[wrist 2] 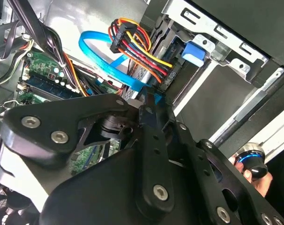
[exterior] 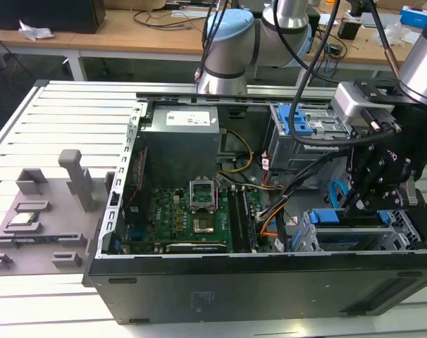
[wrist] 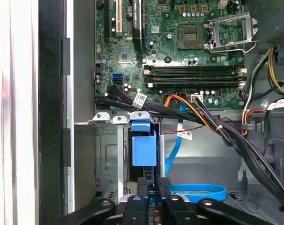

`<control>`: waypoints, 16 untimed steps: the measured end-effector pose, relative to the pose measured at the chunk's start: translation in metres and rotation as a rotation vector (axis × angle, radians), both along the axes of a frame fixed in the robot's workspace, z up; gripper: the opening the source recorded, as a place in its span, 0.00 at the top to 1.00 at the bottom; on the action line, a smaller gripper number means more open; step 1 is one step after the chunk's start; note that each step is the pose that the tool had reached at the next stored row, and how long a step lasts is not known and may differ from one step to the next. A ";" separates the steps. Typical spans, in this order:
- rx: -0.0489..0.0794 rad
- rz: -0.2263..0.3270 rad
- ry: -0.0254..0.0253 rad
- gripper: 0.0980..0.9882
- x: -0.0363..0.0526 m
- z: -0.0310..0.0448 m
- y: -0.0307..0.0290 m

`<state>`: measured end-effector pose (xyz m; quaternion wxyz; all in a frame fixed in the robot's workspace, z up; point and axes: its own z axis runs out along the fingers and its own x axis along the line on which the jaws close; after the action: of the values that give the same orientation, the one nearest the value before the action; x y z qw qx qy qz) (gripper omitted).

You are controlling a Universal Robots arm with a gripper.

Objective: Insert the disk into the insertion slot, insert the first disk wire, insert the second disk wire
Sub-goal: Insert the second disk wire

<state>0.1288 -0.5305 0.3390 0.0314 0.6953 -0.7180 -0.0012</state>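
The disk (exterior: 354, 238), in its bright blue carrier (wrist: 144, 150), lies inside the insertion slot (exterior: 404, 227), the low grey cage at the case's front corner on the exterior view's right. My gripper (exterior: 354, 204) hangs just over the disk's rear end. In both wrist views its black fingers (wrist 2: 149, 117) are shut on the connector end of a flat blue disk wire (wrist 2: 102, 58), which loops up and back down to the disk. A bundle of red, yellow and black wires (wrist 2: 142, 51) ends in a black plug (wrist 2: 166, 79) at the disk's rear edge.
The open computer case (exterior: 256, 282) lies on a slatted table. It holds a motherboard (wrist: 189, 51), a power supply (exterior: 182, 130) and a taller grey cage with blue latches (exterior: 298, 120). Black cable bundles (wrist: 226, 133) cross beside the slot. Grey fixtures (exterior: 37, 218) stand at the exterior view's left.
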 end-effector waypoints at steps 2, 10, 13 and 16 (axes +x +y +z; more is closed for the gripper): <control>0.000 0.000 0.0001 0.85 0.0000 0.0024 0.0000; 0.000 0.000 0.0001 0.86 0.0000 0.0378 0.0059; -0.001 0.000 0.0001 0.99 0.0000 0.0483 0.0085; 0.000 0.000 0.0001 0.99 0.0000 0.0537 0.0085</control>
<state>0.1287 -0.5220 0.3927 0.0316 0.6953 -0.7181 -0.0011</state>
